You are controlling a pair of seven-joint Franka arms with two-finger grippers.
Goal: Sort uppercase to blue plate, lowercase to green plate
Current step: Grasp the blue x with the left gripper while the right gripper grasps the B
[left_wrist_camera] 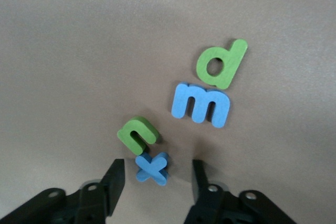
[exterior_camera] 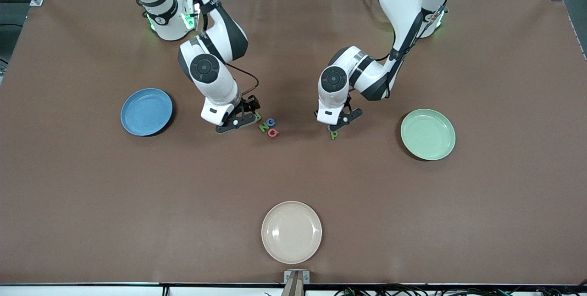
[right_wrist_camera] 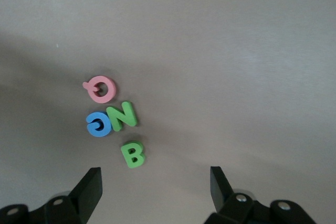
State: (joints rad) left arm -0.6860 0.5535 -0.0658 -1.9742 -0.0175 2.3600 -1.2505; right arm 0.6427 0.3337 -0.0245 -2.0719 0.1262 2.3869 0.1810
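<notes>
Plate, blue [exterior_camera: 146,111]: bare, toward the right arm's end of the table.
Right gripper [exterior_camera: 238,120]: well above the table between the blue plate and the capitals, fingers spread wide with nothing between them.
Capitals: green B [right_wrist_camera: 133,153] lies just outside the gap between the right gripper's fingers; green N [right_wrist_camera: 122,116], blue G [right_wrist_camera: 98,124] and pink Q [right_wrist_camera: 100,88] lie bunched together just past it, N and G touching.
Left gripper [exterior_camera: 340,121]: down at the small letters, fingers part-way in on either side of the blue x [left_wrist_camera: 152,168]; whether they touch it is hard to judge.
Small letters: green n [left_wrist_camera: 137,133] touches the x; blue m [left_wrist_camera: 201,104] and green p [left_wrist_camera: 221,64] lie side by side a little farther out.
Plate, green [exterior_camera: 428,134]: bare, toward the left arm's end.
Plate, cream [exterior_camera: 291,231]: nearest the front camera, well apart from the letters.
</notes>
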